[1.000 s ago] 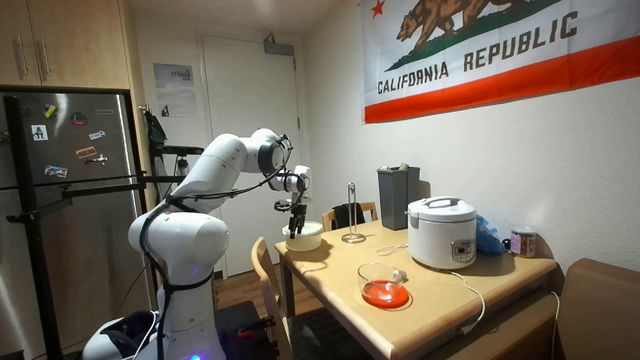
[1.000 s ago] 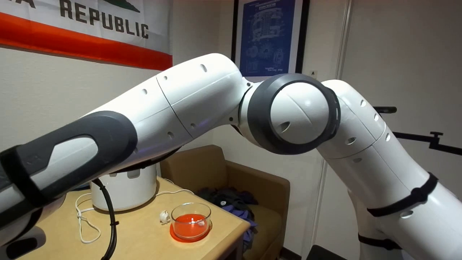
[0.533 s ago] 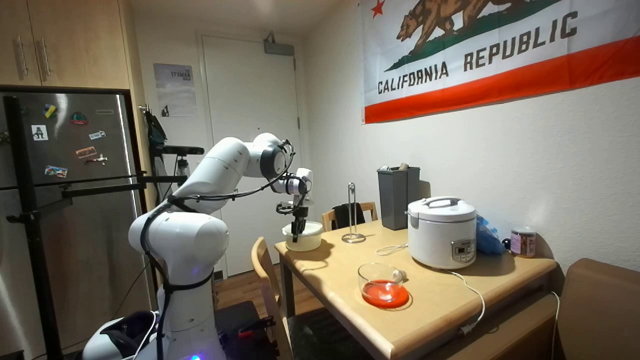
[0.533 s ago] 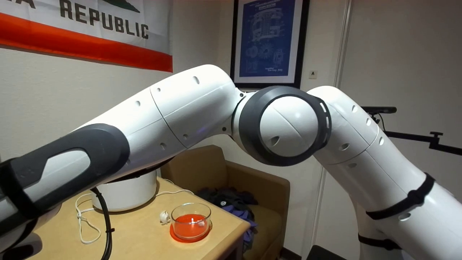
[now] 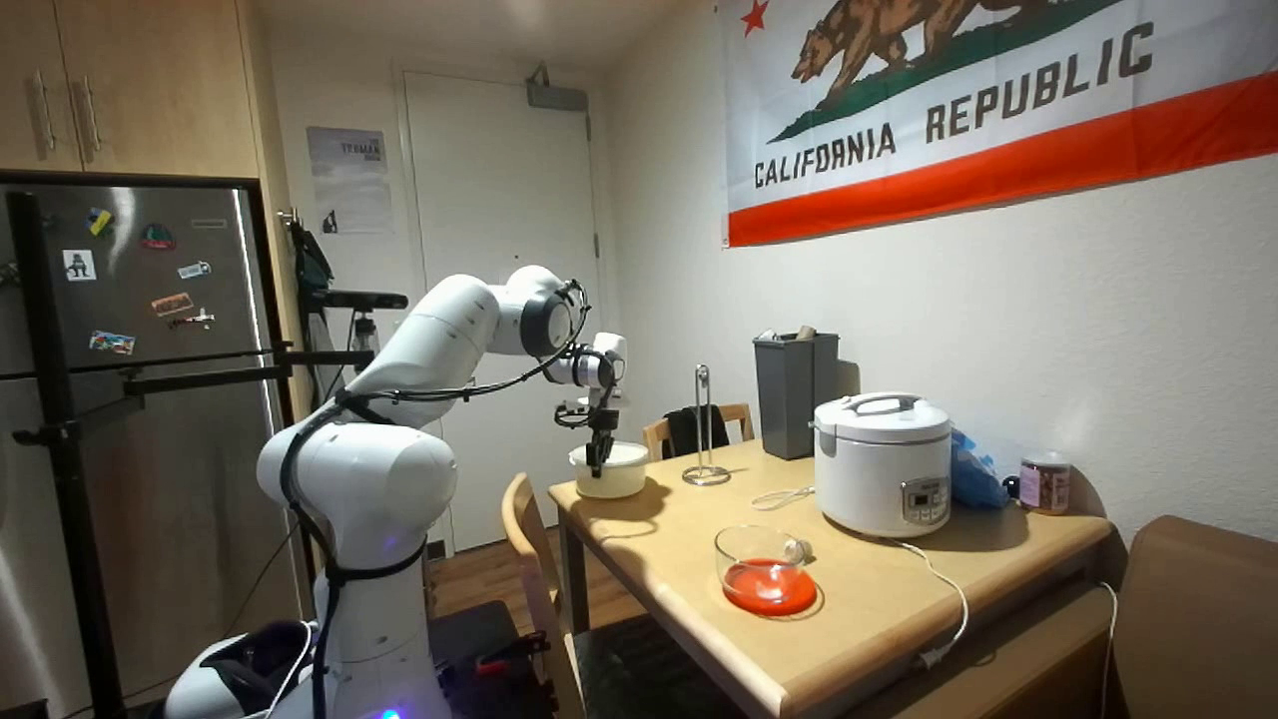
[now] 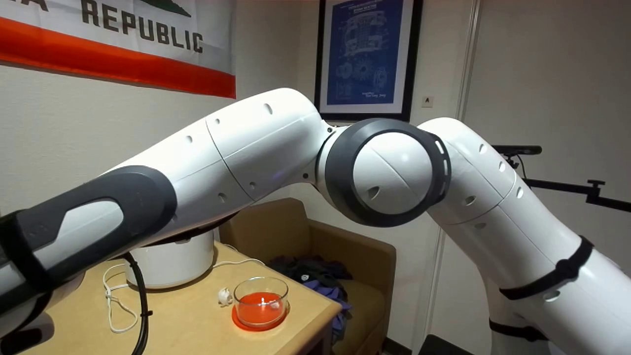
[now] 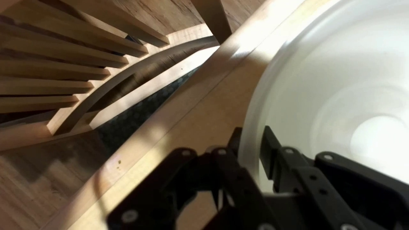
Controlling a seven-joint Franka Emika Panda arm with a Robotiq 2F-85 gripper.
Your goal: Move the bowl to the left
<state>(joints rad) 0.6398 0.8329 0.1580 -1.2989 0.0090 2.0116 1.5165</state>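
Plain off-white bowl, black pincer, red-banded white flag

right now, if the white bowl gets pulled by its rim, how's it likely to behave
The bowl is probably light for its size, since it looks thin-walled. It may flex slightly rather than flop: it looks like plastic and has an even, round shape. It could tilt, as the gripper has it pinched at one side only.

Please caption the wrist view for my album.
Black two-fingered claw pinching the rim of a round white plastic-looking bowl near the edge of a light wooden table.
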